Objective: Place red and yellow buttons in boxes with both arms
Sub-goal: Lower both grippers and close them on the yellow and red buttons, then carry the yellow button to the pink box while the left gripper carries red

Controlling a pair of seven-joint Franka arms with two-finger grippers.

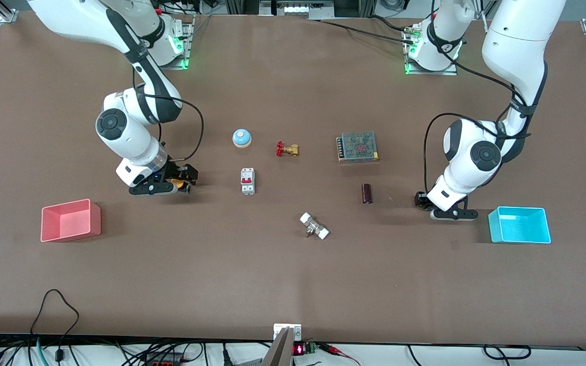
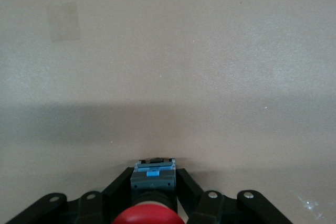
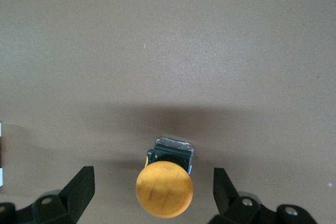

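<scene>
My left gripper (image 1: pixel 421 201) is low at the table beside the cyan box (image 1: pixel 519 224), toward the left arm's end. In the left wrist view it (image 2: pixel 153 174) is shut on the red button (image 2: pixel 148 216), its fingers pressed on the grey-blue body. The red cap is hidden in the front view. My right gripper (image 1: pixel 187 181) is raised above the table, farther from the front camera than the pink box (image 1: pixel 70 219). It (image 3: pixel 152 190) is open, with the yellow button (image 3: pixel 164 190) below its fingers, untouched. The yellow cap also shows in the front view (image 1: pixel 176 183).
In the table's middle lie a blue-and-white bell (image 1: pixel 241 138), a brass valve with red handle (image 1: pixel 287 149), a white circuit breaker (image 1: pixel 247 180), a metal mesh-topped box (image 1: pixel 358 146), a dark cylinder (image 1: pixel 367 193) and a white-ended fitting (image 1: pixel 314 226).
</scene>
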